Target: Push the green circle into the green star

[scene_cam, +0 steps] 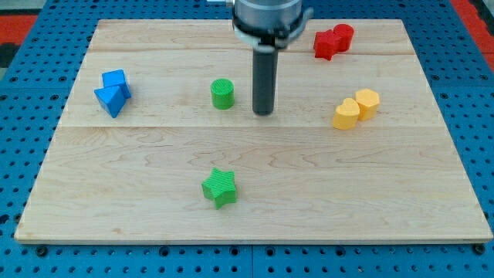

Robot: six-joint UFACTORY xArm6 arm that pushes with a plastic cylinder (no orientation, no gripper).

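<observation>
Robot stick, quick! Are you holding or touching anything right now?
My tip: holding nothing, it only pushes. It sits just to the view's right of the green circle, not touching it; the green star is lower down.

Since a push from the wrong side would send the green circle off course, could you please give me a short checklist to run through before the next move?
1. My tip in view: ok, it shows at the rod's lower end.
2. Tip apart from the green circle: ok, it stands to the circle's right in the view, with a gap.
3. Tip on the circle's far side from the green star: not ok, the star lies toward the view's bottom, and the tip is beside the circle, not above it.
4. Path from circle to star free of blocks: ok.
5. Blue blocks, yellow blocks and red blocks out of the way: ok.
</observation>
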